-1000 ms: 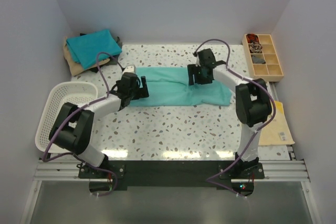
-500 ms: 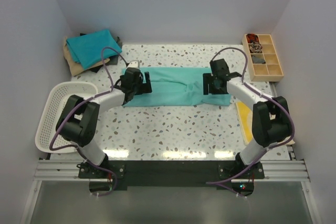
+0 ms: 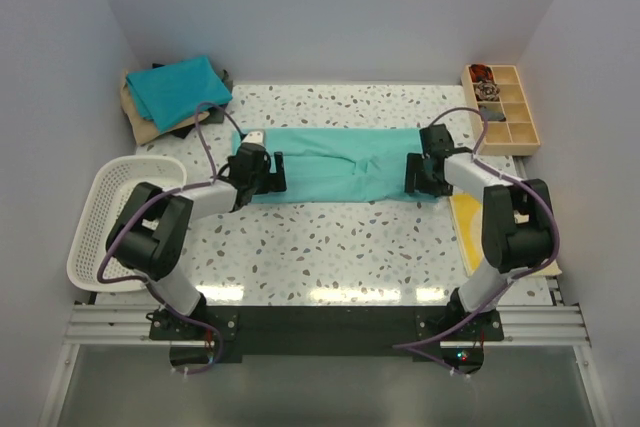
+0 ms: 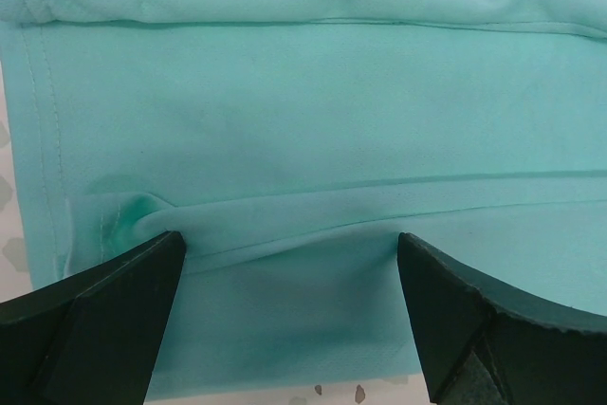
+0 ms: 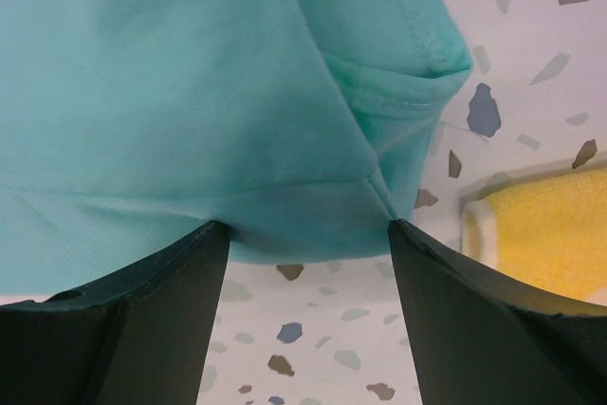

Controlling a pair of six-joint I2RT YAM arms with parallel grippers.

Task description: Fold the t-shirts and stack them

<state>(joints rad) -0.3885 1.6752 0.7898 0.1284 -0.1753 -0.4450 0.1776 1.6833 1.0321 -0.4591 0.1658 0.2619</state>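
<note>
My arms reach in low over the table, left gripper at the left end of the sea-green shirt and right gripper at its right end, both spread wide, gripping nothing. The shirt lies mid-table, long axis left to right, a long folded band with a raised crease between my left fingers
</note>
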